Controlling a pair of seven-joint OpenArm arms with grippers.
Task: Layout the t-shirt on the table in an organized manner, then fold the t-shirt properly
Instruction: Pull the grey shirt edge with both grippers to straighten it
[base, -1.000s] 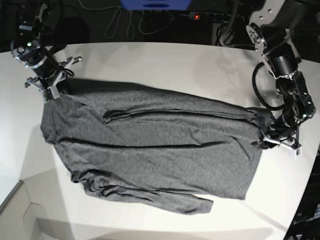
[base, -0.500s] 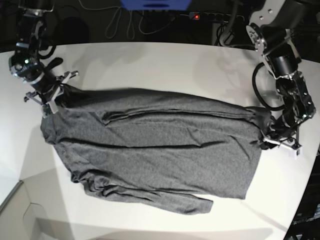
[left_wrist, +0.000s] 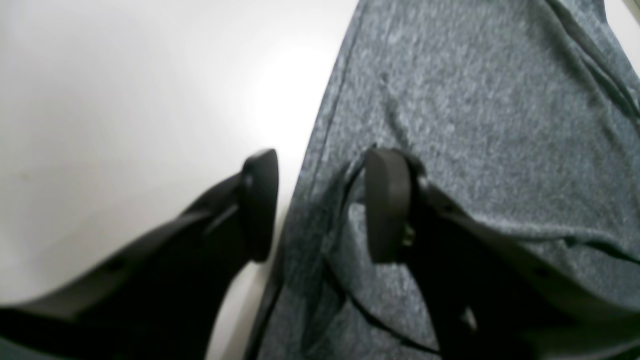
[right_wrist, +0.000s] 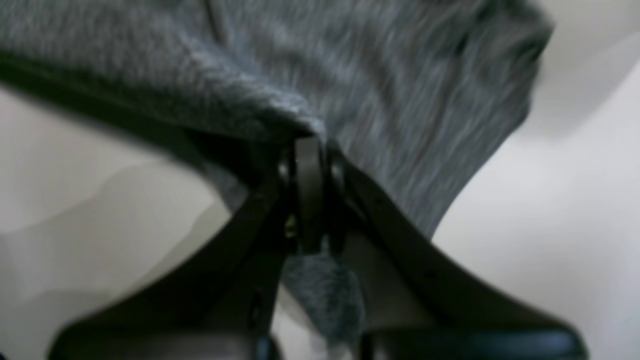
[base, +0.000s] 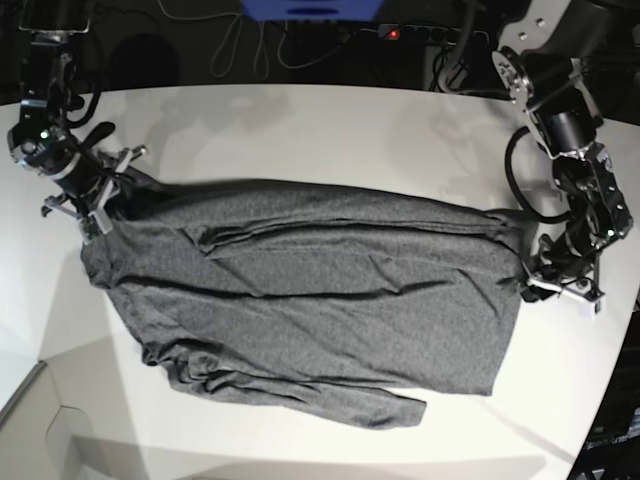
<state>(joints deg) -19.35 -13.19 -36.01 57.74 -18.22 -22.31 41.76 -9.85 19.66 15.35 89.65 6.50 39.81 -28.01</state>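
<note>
One t-shirt (base: 310, 300) on the table (base: 330, 130). Wrist views alone show grips: right gripper (right_wrist: 310, 195) clamps cloth at nine o'clock; left gripper (left_wrist: 320, 205), three o'clock, jaws parted, apparently straddling the hem.

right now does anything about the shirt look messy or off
Yes. The t-shirt is not flat on the table: it lies slanted, with long creases across the middle and bunched folds along its lower left edge. The right gripper pinches one corner, while the left gripper has open jaws straddling the opposite edge.
</note>
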